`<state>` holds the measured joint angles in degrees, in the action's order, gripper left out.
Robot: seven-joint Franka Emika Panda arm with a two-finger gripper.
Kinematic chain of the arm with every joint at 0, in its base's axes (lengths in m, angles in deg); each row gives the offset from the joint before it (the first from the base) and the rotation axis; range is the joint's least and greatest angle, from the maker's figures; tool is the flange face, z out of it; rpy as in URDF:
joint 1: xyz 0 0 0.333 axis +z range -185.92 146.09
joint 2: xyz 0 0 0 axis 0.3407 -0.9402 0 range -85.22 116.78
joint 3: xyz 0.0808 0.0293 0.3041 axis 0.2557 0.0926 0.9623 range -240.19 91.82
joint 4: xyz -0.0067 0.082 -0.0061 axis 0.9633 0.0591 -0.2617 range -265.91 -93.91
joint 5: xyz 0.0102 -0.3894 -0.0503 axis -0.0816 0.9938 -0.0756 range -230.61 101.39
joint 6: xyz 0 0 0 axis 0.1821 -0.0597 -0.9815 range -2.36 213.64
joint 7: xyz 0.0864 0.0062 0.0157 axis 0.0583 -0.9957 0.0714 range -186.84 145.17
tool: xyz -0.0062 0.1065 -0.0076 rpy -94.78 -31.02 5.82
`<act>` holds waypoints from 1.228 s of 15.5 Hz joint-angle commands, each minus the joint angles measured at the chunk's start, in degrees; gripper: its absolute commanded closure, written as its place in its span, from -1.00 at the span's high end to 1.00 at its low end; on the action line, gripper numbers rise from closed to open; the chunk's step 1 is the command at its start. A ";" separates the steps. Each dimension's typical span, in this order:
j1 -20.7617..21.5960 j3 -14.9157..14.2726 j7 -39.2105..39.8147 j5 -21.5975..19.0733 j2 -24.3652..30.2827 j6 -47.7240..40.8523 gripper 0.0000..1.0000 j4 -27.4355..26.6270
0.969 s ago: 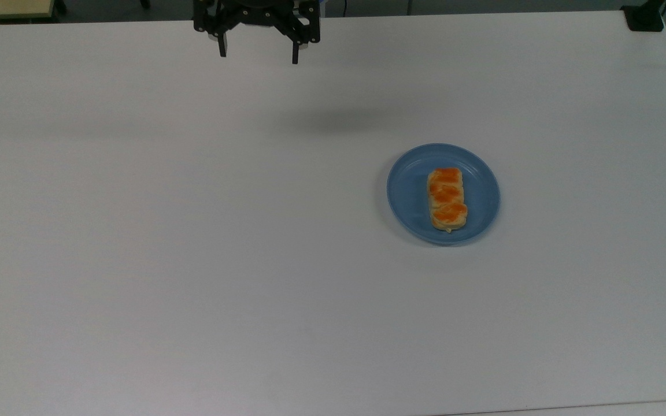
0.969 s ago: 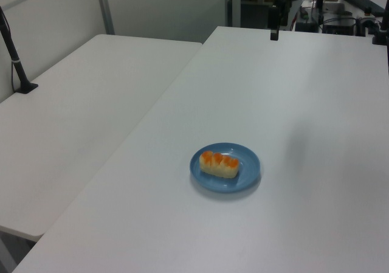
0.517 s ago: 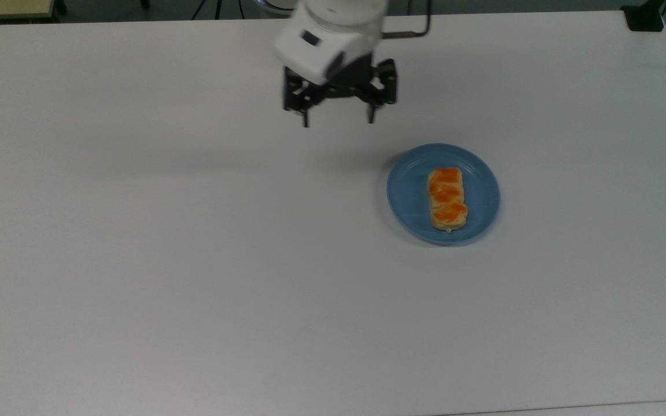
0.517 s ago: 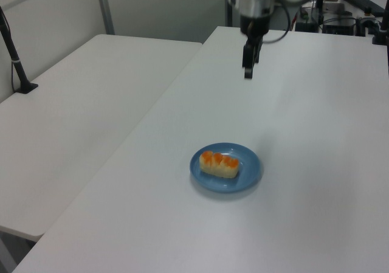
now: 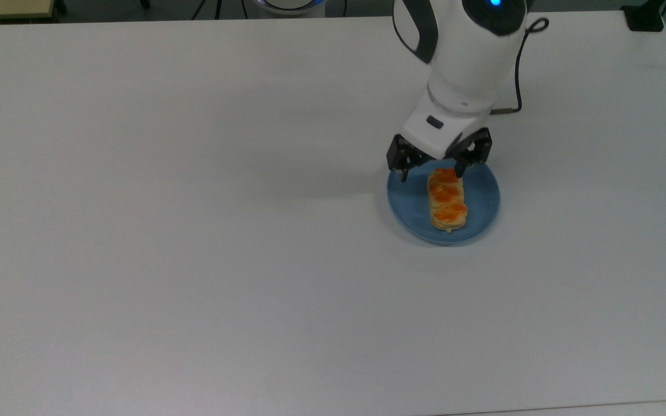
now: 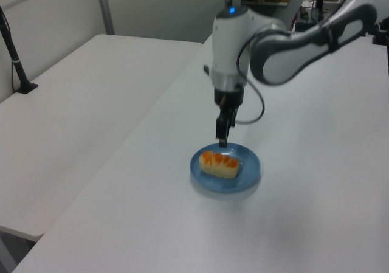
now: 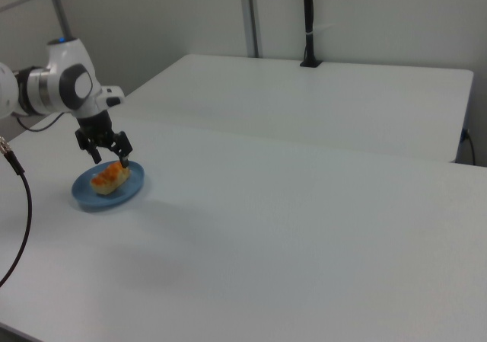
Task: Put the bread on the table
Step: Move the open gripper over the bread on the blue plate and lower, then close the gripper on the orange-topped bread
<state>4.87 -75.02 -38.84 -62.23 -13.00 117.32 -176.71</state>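
The bread (image 5: 446, 199) (image 6: 219, 164) (image 7: 109, 177) is a small oblong pale-yellow loaf of three joined lumps with glossy orange-brown tops. It lies flat on a round blue plate (image 5: 411, 205) (image 6: 246, 174) (image 7: 86, 195), not on the bare tabletop, its long axis running from far to near in the top view, on the plate's middle. The table (image 5: 194, 231) (image 6: 328, 133) (image 7: 319, 235) is a large plain white smooth rectangle, and the loaf sits right of centre in the top view and toward the right view's left.

There was one bread (image 5: 446, 199) of three joined lumps, one blue plate (image 5: 411, 203), one gripper (image 5: 431, 171), and two white tables (image 5: 194, 231) side by side
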 commanded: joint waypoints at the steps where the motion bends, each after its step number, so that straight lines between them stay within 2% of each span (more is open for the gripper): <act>1: 2.19 -0.74 -3.70 -0.01 -2.59 2.60 1.00 1.81; 6: 3.34 -0.74 -6.25 0.25 -6.45 5.42 1.00 1.73; 7: 3.25 -0.74 -6.17 0.69 -6.55 5.42 0.93 1.73; 8: 3.17 -0.74 -5.91 1.13 -6.81 5.51 0.72 1.64; 11: 2.72 -0.83 -5.73 1.13 -6.55 5.42 -0.35 1.72; 12: 2.64 -0.83 -5.73 1.13 -6.20 5.42 -0.54 1.73; 17: 2.72 -0.83 -5.73 1.04 -1.46 4.02 -0.60 1.20; 19: 2.72 -1.62 -5.03 1.13 0.56 0.00 -0.60 0.41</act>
<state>7.16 -75.48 -43.78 -61.80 -17.19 121.71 -173.49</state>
